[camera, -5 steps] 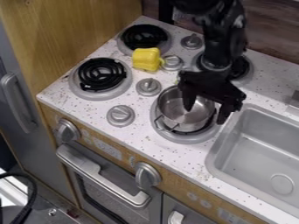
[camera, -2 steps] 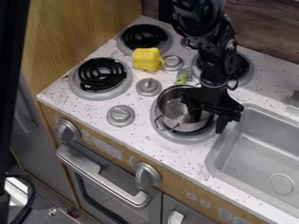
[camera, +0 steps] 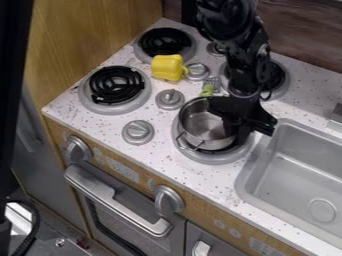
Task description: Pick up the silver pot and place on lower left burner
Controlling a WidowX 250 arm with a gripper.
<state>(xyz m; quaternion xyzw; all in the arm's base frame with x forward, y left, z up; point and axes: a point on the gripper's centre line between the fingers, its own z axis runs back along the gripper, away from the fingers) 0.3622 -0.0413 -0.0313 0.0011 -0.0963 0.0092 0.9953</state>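
Holding the silver pot [camera: 200,123]: the pincer [camera: 237,136], partly inside.

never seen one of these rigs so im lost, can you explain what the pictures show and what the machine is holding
The machine is a black robot arm, coming in from the top edge and ending in a two-finger gripper. A fixed camera looks down at a slant on a toy kitchen. The gripper appears to pinch the right wall of a silver pot, which sits on the lower right burner. Also on the counter are three other burners, knobs, a yellow toy and a green-handled utensil, with a sink at right.
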